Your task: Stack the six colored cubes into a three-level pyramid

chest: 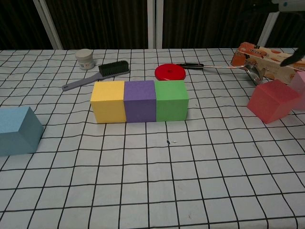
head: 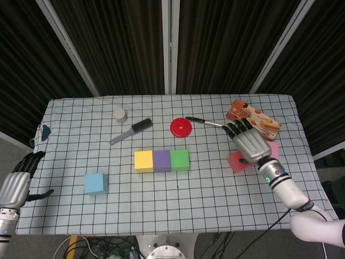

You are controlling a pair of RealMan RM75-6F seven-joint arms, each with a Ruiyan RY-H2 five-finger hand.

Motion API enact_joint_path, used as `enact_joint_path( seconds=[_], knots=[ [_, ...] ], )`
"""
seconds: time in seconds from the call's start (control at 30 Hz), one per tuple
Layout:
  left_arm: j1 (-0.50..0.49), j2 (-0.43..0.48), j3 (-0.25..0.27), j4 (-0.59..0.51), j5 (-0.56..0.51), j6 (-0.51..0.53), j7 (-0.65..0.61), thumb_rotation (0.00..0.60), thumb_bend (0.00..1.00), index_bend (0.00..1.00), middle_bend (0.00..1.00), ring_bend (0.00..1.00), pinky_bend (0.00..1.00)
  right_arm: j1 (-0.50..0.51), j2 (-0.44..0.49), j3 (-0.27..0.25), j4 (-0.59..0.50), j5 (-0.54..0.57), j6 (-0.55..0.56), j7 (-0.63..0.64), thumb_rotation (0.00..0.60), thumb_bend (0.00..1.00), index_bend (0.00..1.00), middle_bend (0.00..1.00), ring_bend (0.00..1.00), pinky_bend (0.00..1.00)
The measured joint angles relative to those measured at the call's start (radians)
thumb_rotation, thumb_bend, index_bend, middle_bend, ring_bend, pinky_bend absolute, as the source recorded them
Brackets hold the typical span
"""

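Yellow cube (chest: 108, 101), purple cube (chest: 140, 100) and green cube (chest: 171, 99) are set touching in a row mid-table (head: 161, 205). Blue cube (head: 95, 183) sits well apart to the left. Right hand (head: 249, 143) is held above red cube (chest: 271, 101), fingers (head: 233, 129) apart, nothing gripped. Pink cube (head: 272, 149) is just beside the red one. Left hand (head: 18, 182) is off the table edge, fingers apart.
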Motion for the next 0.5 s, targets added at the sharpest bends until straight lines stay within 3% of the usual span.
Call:
enact_joint_path(
  seconds=[0.2,0.5],
  knots=[
    [-0.009,-0.004,0.002,-0.02,0.004,-0.009,0.029,0.6,0.06,0.07,0.06,0.0,0.14,-0.067,-0.01,-0.052,0.044,-0.064,0.033,0.03,0.6,0.05,0.0,0.05,0.0,0.0],
    [-0.017,-0.003,0.003,-0.046,0.002,-0.018,0.065,0.6,0.06,0.07,0.06,0.0,0.14,-0.144,-0.144,-0.096,0.283,-0.296,0.05,0.258,0.6,0.05,0.0,0.04,0.0,0.0]
  ],
)
